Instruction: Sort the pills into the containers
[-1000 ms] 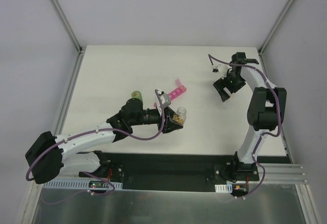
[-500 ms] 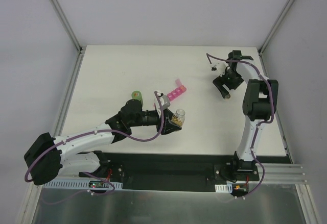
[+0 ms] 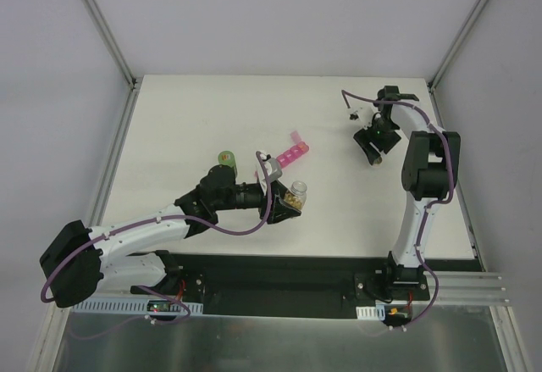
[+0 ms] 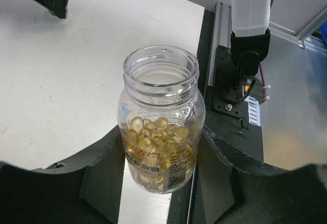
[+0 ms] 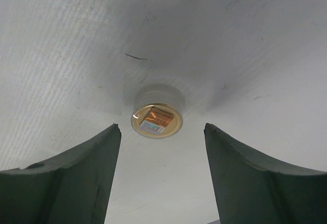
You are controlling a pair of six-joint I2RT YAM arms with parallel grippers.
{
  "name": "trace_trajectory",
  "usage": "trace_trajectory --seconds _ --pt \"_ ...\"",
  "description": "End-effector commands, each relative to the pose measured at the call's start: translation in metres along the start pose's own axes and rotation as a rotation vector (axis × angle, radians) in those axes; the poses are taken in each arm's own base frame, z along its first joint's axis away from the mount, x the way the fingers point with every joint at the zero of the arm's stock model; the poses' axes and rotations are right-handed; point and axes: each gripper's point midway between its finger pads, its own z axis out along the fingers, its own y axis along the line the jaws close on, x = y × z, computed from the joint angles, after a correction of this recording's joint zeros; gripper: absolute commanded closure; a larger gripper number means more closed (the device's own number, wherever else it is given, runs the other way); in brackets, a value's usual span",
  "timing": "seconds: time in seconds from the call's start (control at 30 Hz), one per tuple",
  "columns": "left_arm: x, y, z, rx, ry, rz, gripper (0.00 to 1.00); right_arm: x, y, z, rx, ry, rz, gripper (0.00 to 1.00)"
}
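Right tool (image 5: pixel 161 126) lowered, spread over cap (image 5: pixel 156 120) | pills (image 4: pixel 158 134) bottle (image 4: pixel 160 89) clamped in left tool (image 4: pixel 161 152)

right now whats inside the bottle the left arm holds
Yellow pills fill the lower half of the bottle; above them it is empty and open. Its label and the jaws cover the bottom, hiding the lowest pills.

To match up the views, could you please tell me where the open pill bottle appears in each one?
Top external: pill bottle, lower centre, in the left claw.
Left wrist: centre, between the fingers.
Right wrist: not in view.
Shared landmark: the white table.
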Motion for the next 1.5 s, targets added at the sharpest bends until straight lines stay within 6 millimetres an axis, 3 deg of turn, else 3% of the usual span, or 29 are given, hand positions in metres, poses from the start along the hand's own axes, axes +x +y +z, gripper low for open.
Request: trace_trajectory --seconds 0.0,0.53,0.77,1.2,1.47 --pt "-0.023 -0.004 -0.003 0.016 -0.069 0.050 0.88 0.009 0.010 0.005 -0.041 0.032 0.013 0.31" --pt "-0.026 -0.005 -0.003 0.018 -0.073 0.052 0.88 0.009 0.010 0.013 -0.045 0.038 0.019 0.37" --pt "-0.026 -0.006 -0.003 0.021 -0.072 0.051 0.88 0.009 0.011 0.013 -0.049 0.032 0.017 0.45" --pt "-0.027 -0.006 -0.002 0.025 -0.069 0.050 0.88 0.006 0.011 0.014 -0.046 0.019 0.016 0.45" --pt "-0.027 -0.006 -0.002 0.025 -0.068 0.051 0.88 0.005 0.012 0.014 -0.049 0.013 0.015 0.53"
